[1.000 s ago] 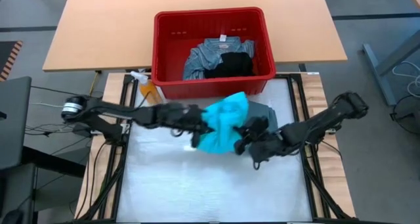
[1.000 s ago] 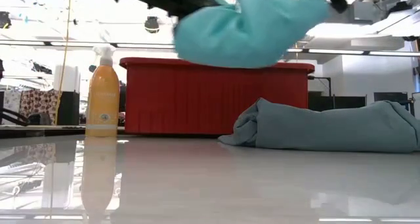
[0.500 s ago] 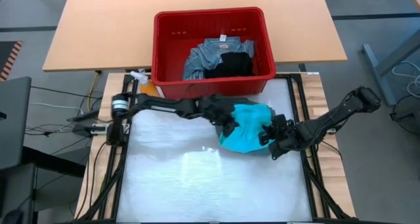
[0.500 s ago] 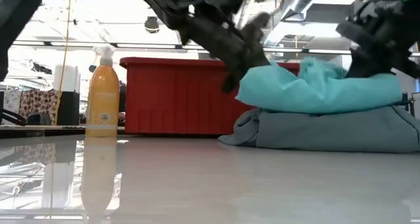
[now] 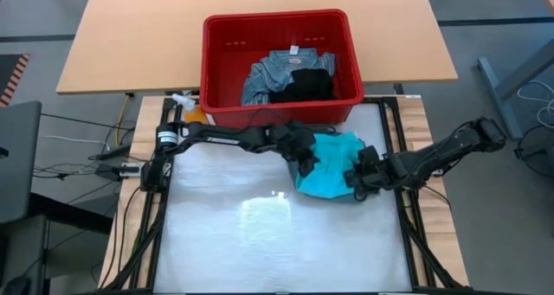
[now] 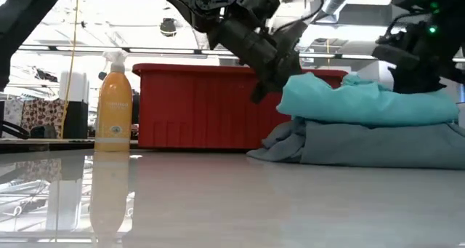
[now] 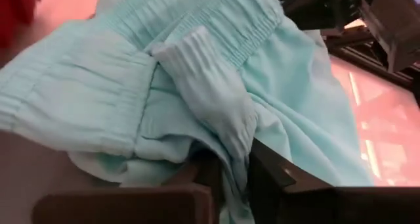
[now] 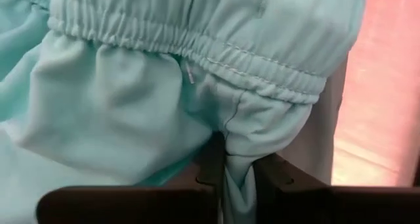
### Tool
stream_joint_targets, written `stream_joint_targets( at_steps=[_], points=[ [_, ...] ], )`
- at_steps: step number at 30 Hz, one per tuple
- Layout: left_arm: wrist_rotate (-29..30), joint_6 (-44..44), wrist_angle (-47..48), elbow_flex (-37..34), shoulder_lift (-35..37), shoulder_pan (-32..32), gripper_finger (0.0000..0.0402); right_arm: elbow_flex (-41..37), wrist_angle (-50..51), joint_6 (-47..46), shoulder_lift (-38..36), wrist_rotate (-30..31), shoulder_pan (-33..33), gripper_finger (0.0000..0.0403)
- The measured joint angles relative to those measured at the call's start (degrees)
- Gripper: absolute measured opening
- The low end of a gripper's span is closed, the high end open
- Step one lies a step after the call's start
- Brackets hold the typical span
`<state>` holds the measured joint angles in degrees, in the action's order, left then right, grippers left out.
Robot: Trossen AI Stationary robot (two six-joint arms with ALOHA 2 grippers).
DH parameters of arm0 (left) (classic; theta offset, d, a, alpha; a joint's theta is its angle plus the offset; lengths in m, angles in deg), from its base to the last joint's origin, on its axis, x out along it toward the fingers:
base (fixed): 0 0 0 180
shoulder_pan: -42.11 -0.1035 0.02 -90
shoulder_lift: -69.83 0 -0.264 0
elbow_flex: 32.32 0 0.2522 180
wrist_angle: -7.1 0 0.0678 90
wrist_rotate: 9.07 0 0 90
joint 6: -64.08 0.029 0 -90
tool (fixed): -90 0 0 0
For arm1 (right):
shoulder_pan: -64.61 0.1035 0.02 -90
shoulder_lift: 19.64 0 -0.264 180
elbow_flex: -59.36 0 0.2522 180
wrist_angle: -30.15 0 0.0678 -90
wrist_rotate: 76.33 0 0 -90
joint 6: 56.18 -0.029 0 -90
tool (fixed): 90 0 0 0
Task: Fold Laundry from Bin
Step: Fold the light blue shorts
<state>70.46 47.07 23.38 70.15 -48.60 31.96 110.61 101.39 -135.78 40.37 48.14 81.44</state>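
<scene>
The bright turquoise garment (image 5: 331,167) lies bunched on top of the muted grey-green garment (image 6: 378,142) on the right half of the table. My left gripper (image 5: 305,163) is shut on its left side. My right gripper (image 5: 357,176) is shut on its right side. In the low view the turquoise garment (image 6: 363,102) rests on the grey-green one, my left gripper (image 6: 280,77) slanting down at it. The red bin (image 5: 216,70) stands beyond the table's far edge. It holds the mottled blue-grey garment (image 5: 264,74) and the black one (image 5: 303,86). My left gripper pinches a bunched fold of the turquoise garment beside its gathered elastic band (image 7: 216,119) between its two fingers (image 7: 262,178). It comes slanting down from the table's left. The cloth is slack and rests on the grey-green garment. My right gripper pinches a gathered fold just below the elastic band (image 8: 239,145) between its two fingers (image 8: 279,178). It comes from the table's right side. The cloth is slack and rests on the grey-green garment.
An orange spray bottle (image 5: 192,113) stands at the table's far left corner, next to the bin; it also shows in the low view (image 6: 115,102). The pale table surface (image 5: 260,234) stretches bare across the near and left parts.
Both grippers have carried the turquoise garment from mid-air over the table's middle toward the right edge and down. The garment, then lifted clear, now lies on the grey-green garment. Both grippers stay shut on it.
</scene>
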Motion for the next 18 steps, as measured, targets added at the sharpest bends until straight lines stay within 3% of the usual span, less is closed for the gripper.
stream_joint_targets(
  at_steps=[10,18],
  points=[
    [2.96,2.85,6.05,0.0,4.22,-0.33,0.0133,8.62,10.68,6.18,0.02,-3.67,-3.16,0.0114],
    [4.6,3.24,8.52,0.0,9.48,0.01,0.0153,15.26,20.4,8.29,0.02,-4.26,-4.14,0.0174]
  ],
)
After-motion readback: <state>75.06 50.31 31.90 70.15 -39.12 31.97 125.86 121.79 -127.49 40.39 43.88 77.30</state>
